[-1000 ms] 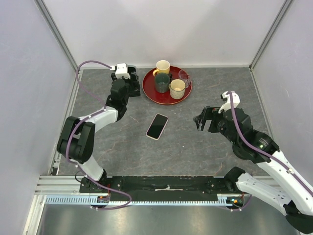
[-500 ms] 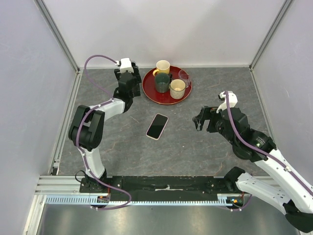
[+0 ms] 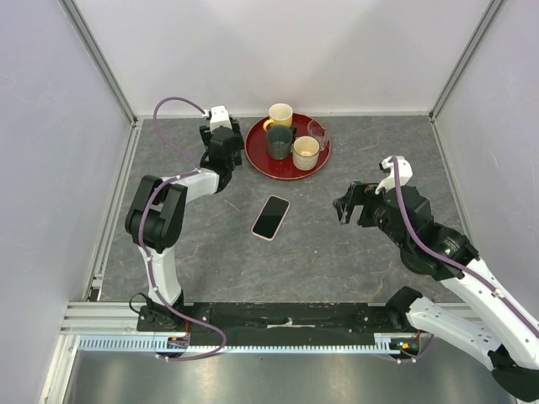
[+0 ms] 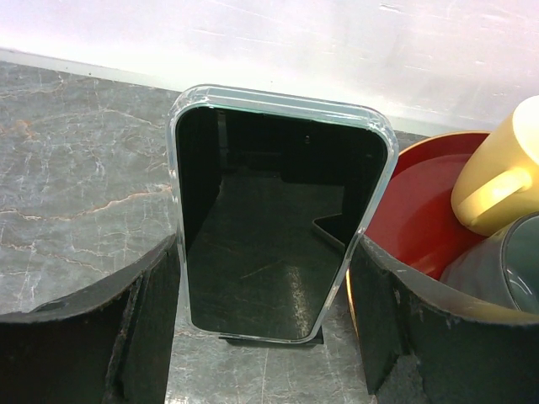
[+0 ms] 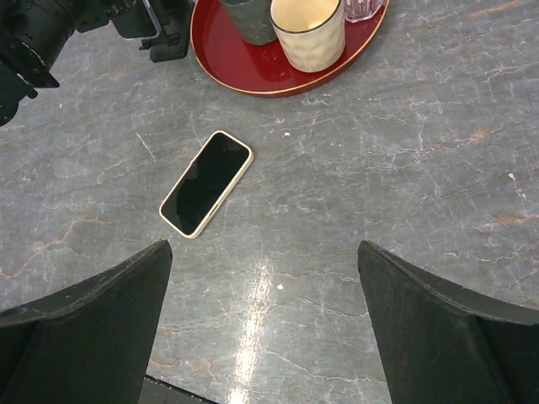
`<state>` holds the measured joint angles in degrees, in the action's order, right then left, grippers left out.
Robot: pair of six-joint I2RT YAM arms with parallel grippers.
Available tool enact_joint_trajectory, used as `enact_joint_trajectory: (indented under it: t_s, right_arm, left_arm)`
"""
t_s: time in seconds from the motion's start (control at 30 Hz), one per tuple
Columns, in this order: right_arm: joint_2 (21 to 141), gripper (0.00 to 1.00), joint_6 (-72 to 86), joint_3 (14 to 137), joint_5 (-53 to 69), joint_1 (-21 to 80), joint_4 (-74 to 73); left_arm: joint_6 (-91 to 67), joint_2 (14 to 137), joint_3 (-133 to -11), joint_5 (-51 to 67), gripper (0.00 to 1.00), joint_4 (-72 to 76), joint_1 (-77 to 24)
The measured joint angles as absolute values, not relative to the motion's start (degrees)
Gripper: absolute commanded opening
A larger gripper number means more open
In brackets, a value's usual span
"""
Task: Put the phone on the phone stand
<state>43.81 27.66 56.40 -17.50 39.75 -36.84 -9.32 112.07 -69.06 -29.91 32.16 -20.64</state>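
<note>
The phone (image 3: 270, 217) lies flat, screen up, mid-table; it also shows in the right wrist view (image 5: 206, 183). My right gripper (image 3: 344, 210) is open and empty above the table right of the phone, jaws wide apart (image 5: 263, 246). My left gripper (image 3: 227, 156) is at the back, just left of the tray. Its jaws (image 4: 263, 244) flank an all-black slab (image 4: 278, 219) with a clear edge, which stands upright on a small flat black piece (image 4: 286, 341). I cannot tell if the fingers touch the slab. The phone stand with a round disc base is not in view.
A red tray (image 3: 253, 151) at the back holds a yellow mug (image 3: 280, 114), a dark mug (image 3: 279, 143), a cream mug (image 3: 306, 152) and a small glass (image 3: 317, 129). The tray rim (image 4: 413, 194) is right beside my left gripper's right finger. Walls enclose the table.
My left arm has moved down a little, its gripper still around the black slab by the tray. The right gripper has not moved. The phone has not moved.
</note>
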Motion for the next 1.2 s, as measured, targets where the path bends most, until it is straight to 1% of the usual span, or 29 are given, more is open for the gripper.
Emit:
enact_joint_trajectory:
  t_s: [0.47,1.1,1.2]
  right_arm:
    - [43.66,0.98,27.68,56.40,-17.72,39.75,-36.62]
    - [43.66,0.98,27.68,56.40,-17.85,39.75,-36.45]
    - [43.66,0.98,27.68,56.40,-17.85,39.75,-36.42]
  left_arm:
    - [-13.69,114.24,-71.57,-30.68,0.02,28.99,-20.73]
    - [-14.98,116.73,-73.56,-33.58,0.02,28.34,-21.63]
    - [-14.98,116.77,-73.56,-33.58,0.11,28.34,-21.63]
